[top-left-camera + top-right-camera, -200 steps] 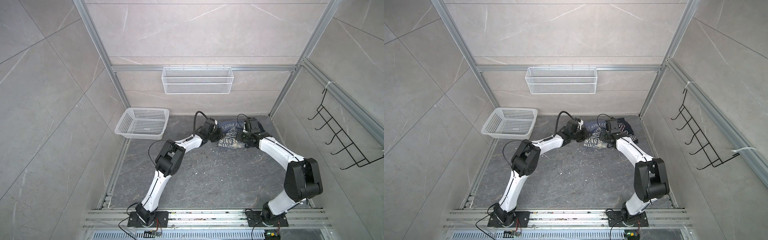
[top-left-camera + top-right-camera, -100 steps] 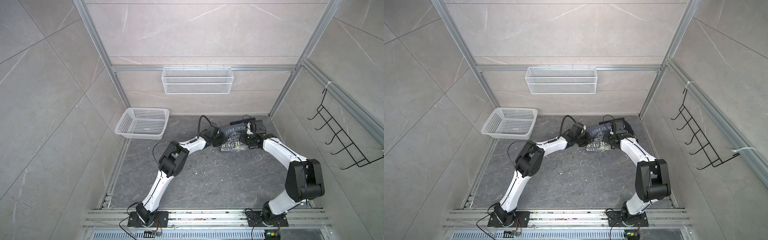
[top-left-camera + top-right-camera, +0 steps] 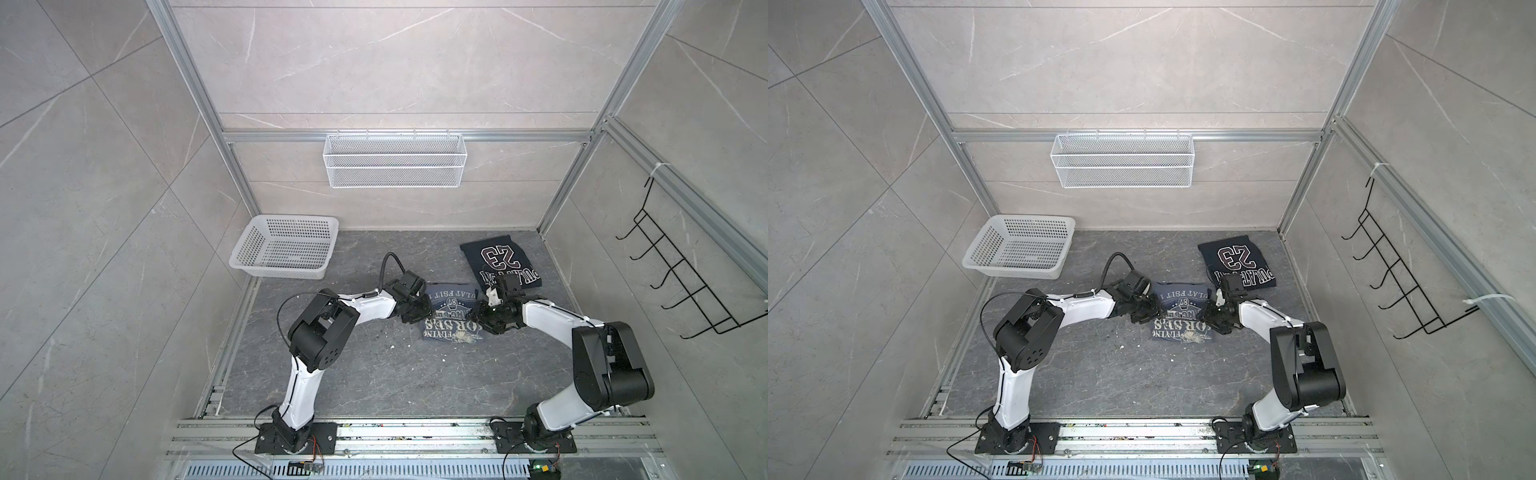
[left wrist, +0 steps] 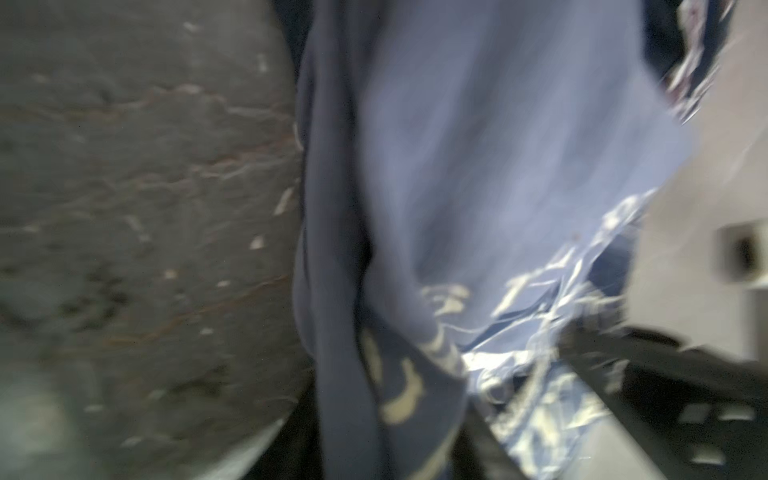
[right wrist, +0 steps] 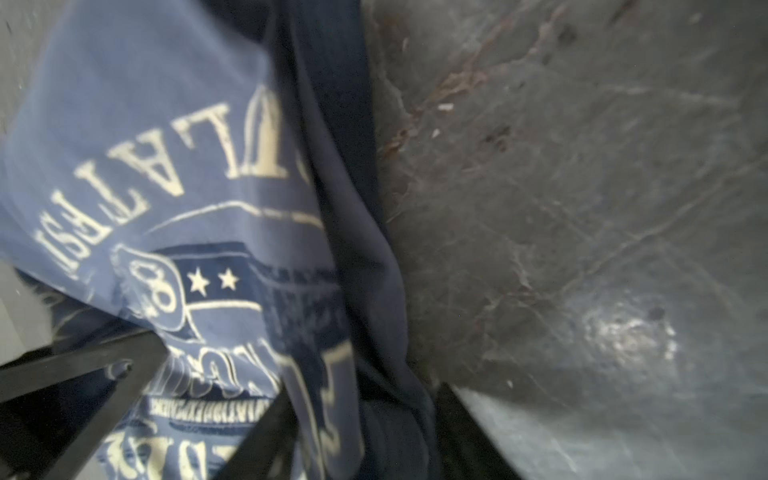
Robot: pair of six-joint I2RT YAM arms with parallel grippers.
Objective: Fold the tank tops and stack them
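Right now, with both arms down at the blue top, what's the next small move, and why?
Probably let go of the blue top and move the grippers back toward its far corners. It lies folded between the left gripper and right gripper, which sit at its side edges, while the navy top lies folded farther back with nothing stacked on it yet.

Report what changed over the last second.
Both the left gripper and right gripper dragged the blue-grey tank top toward the robot's bases, away from the navy tank top, now in plain sight behind it. Whether they have let go is unclear. The white basket stayed put.
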